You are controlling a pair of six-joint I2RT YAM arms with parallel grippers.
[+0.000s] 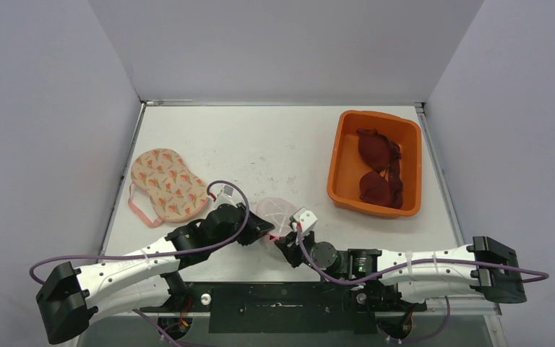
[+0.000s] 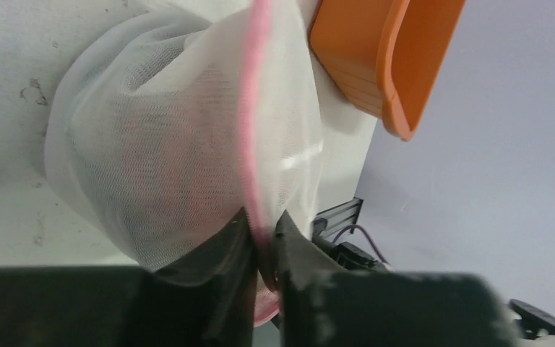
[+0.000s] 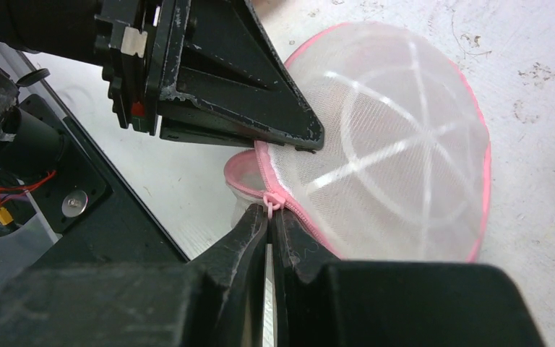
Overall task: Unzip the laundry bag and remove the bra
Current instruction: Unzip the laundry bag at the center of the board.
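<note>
Unzipping: my left jaws clamp the laundry bag (image 3: 397, 144), my right jaws pinch its zipper pull (image 3: 269, 202); next, draw them apart.

- The top external camera sits high behind the arm bases and looks down over the white table (image 1: 260, 137) from afar.
- The left wrist camera sits just behind the black left gripper (image 2: 262, 230), looking low across the tabletop toward the orange plastic bin (image 2: 376, 65).
- The right wrist camera peers down past the black right gripper (image 3: 269, 217), very close.
- All three share the domed white mesh laundry bag with pink trim (image 1: 280, 215).
</note>
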